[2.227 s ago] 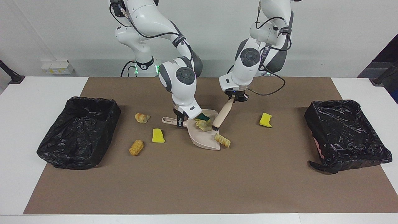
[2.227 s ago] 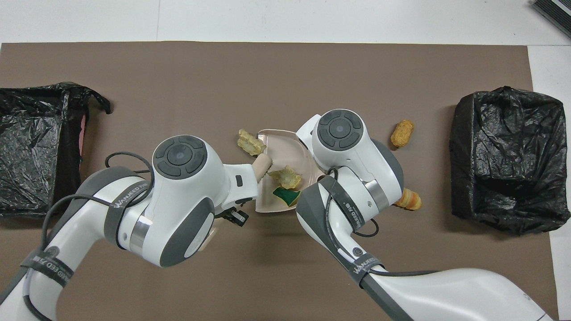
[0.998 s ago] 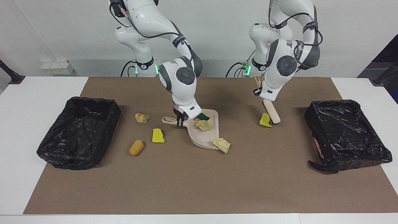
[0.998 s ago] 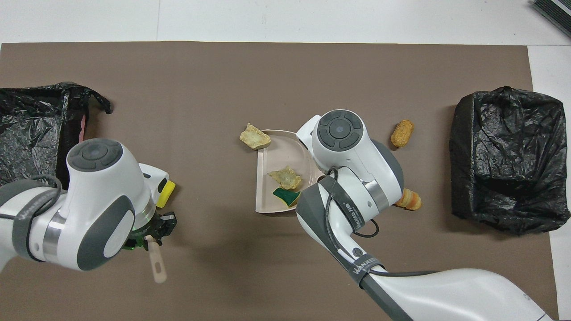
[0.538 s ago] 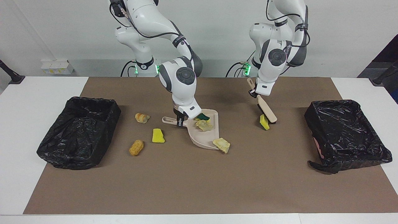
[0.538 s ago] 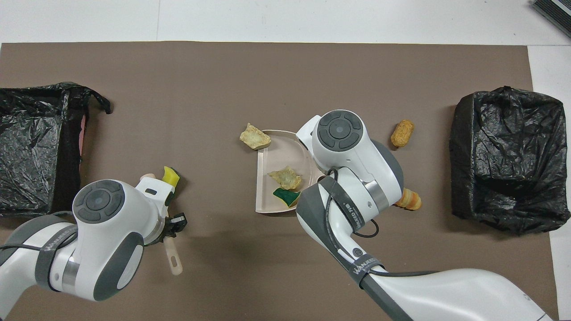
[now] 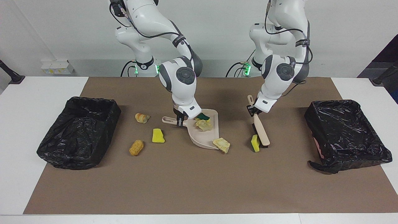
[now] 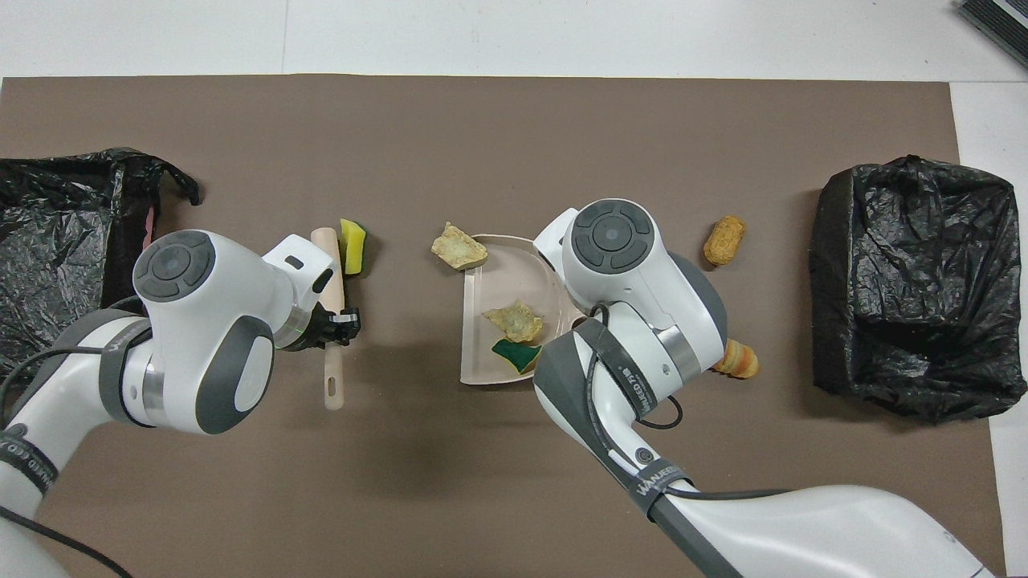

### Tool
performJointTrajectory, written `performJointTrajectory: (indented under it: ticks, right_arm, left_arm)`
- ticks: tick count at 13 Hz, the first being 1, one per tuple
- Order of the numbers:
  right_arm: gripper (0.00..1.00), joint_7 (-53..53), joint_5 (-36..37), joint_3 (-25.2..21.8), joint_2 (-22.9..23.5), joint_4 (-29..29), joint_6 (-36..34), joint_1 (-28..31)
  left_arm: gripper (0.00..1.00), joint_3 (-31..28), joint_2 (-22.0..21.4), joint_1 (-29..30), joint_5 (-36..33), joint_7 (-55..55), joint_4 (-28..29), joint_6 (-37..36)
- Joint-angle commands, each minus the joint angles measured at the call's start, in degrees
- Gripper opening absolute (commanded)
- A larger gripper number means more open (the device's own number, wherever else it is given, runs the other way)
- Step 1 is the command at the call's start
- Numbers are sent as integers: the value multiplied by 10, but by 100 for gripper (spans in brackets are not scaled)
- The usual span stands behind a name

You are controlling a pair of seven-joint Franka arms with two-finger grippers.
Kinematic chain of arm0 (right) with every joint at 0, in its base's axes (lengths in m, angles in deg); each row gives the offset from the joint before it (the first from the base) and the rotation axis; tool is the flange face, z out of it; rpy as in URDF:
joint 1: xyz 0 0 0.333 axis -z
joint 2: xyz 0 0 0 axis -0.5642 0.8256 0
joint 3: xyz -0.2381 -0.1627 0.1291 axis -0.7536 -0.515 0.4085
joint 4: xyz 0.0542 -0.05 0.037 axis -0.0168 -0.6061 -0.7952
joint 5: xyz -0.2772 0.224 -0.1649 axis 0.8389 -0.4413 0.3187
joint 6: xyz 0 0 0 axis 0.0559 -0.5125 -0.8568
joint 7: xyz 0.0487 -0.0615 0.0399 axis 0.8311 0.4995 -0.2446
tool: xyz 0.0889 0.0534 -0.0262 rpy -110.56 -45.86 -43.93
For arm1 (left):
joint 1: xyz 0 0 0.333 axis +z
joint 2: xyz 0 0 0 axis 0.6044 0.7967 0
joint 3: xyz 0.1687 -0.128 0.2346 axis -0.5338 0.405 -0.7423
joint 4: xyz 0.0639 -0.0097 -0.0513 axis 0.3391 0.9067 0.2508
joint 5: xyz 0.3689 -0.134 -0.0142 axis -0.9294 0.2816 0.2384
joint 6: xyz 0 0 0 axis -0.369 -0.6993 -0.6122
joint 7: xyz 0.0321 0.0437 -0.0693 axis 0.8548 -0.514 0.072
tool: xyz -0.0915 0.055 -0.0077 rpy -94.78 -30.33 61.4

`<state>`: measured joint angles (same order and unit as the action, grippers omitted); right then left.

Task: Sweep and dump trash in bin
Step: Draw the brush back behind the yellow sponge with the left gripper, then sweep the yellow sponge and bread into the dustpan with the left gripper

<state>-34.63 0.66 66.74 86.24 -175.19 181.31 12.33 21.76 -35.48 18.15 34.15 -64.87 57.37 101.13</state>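
Seven scraps of trash lay across the worktop, none yet in a bin. Toward the right arm's end stood one black-lined bin (image 7: 77,137). Between it and the dustpan (image 7: 203,137) three scraps waited loose: a croissant-like piece (image 7: 142,118) nearest the robots, a yellow sponge chunk (image 7: 158,136) a little farther out, and a corn-cob-like piece (image 7: 136,147) farthest out.

At mid-worktop the right tool (image 7: 179,120) was clamped on the dustpan's handle, pinning the pan flat with its mouth turned toward the left arm's end, presumably so that scraps pushed from that end would slide in. Two scraps sat inside, a green-backed sponge (image 7: 203,116) by the rear wall and a pale pastry piece (image 7: 204,125) beside it. A third, a bread-like piece (image 7: 221,145), rested at the lip, seemingly half on and half off.

Toward the left arm's end, the left tool (image 7: 252,110) gripped the brush (image 7: 260,130) partway along its handle, the head down on the worktop. A yellow sponge with a green back (image 7: 255,143) stood on edge, touching the brush head on the dustpan's side, so it was likely being driven toward the pan.

The second black-lined bin (image 7: 345,133) stood at the left arm's end.
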Motion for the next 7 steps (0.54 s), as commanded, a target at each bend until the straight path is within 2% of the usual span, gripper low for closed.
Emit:
performJointTrajectory:
  ticks: [1,3,7]
  right_arm:
    - [0,16,7,4,-19,-23,-1,2]
    - [0,16,7,4,-19,-23,-1,2]
    - [0,19,7,4,-19,-23,-1,2]
  left_arm:
    - [0,7,15,-7,16,-69,-25,2]
    - [0,8,15,-21,19,-127,-25,5]
    - [0,12,10,-89,21,-135,-25,9]
